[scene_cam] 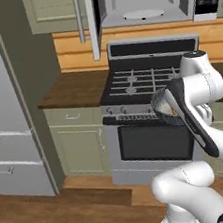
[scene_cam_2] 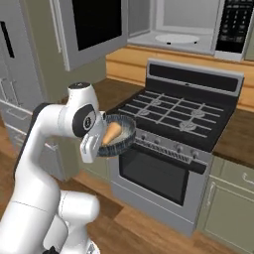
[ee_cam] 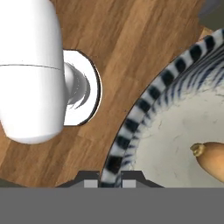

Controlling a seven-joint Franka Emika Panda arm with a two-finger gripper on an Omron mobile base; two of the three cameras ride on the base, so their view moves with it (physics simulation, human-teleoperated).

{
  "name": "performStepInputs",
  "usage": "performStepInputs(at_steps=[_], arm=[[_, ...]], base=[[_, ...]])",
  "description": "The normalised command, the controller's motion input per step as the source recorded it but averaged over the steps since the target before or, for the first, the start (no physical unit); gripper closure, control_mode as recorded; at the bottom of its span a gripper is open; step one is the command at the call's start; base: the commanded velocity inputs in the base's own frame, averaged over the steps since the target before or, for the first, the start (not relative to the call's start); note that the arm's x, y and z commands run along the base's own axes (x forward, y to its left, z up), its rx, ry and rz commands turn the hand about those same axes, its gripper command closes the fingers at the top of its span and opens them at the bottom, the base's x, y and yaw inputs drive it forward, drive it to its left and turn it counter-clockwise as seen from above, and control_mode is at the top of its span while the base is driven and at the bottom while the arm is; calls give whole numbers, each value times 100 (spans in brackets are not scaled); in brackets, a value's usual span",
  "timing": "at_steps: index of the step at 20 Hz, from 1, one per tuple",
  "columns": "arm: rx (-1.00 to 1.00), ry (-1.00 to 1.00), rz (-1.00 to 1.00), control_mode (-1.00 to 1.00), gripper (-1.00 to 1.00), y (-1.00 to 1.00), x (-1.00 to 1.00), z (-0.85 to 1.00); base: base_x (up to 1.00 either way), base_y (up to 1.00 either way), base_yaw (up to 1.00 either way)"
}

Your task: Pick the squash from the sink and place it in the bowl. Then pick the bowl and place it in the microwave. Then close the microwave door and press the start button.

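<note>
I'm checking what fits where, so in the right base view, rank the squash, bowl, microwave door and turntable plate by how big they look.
1. microwave door
2. bowl, though it is nearer the camera
3. turntable plate, farther off, so unsure against the bowl
4. squash

Base cams flank stove (scene_cam: 147,80); hand cam close.

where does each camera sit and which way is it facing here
Left base view: behind the arm on its left, facing the stove and open microwave; white arm at lower right.
Right base view: behind on the right, same stove and microwave; arm at lower left carrying the bowl with the squash.
Hand view: on the hand, looking down at bowl rim, squash and wood floor.
All three share the bowl.
</note>
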Motion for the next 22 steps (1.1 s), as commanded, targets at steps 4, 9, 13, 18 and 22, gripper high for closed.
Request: performStepInputs(at_steps=[4,9,13,18,22], arm=[[0,0,0,100,100,0,0,0],[0,0,0,100,100,0,0,0],[0,0,0,100,100,0,0,0],[0,0,0,100,100,0,0,0],[0,0,0,100,100,0,0,0]], base=[[100,6,-24],[100,20,-24],[100,1,-1],[74,-2,16],[29,-2,30]])
